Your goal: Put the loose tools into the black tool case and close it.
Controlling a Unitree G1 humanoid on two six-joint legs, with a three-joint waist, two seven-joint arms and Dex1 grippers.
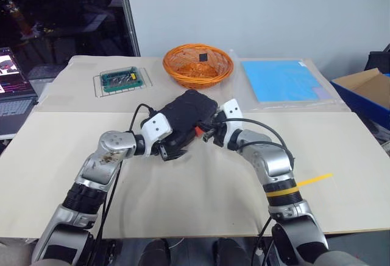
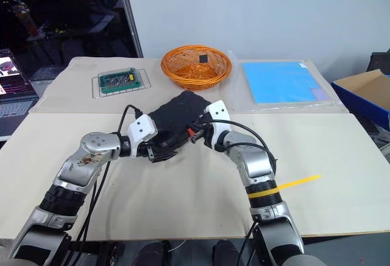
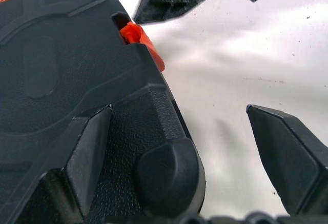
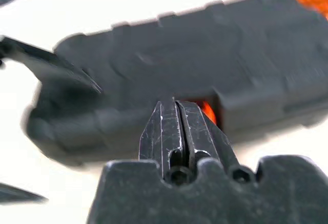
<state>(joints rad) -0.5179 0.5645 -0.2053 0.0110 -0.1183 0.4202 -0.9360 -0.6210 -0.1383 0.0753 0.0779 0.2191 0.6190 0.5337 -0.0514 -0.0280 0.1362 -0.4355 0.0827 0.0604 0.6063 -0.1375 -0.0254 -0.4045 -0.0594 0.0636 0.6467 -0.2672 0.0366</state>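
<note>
The black tool case [image 1: 189, 109] lies closed in the middle of the table, its small orange latch [image 3: 141, 35] on the side edge nearest me. My left gripper [image 1: 173, 151] stands open at the case's near corner. One of its fingers [image 3: 87, 152] is over the textured shell and the other [image 3: 287, 157] is over bare table beside it. My right gripper [image 4: 175, 108] is shut, nothing between its fingers, with its tips right at the orange latch [image 4: 207, 111]. The loose tools are out of view.
An orange wicker basket [image 1: 198, 65] stands behind the case, and a green circuit board [image 1: 124, 80] on a metal wire rack lies at the back left. A blue sheet [image 1: 283, 80] lies back right. A laptop [image 1: 12, 92] sits off the left edge, a blue box [image 1: 365, 92] off the right.
</note>
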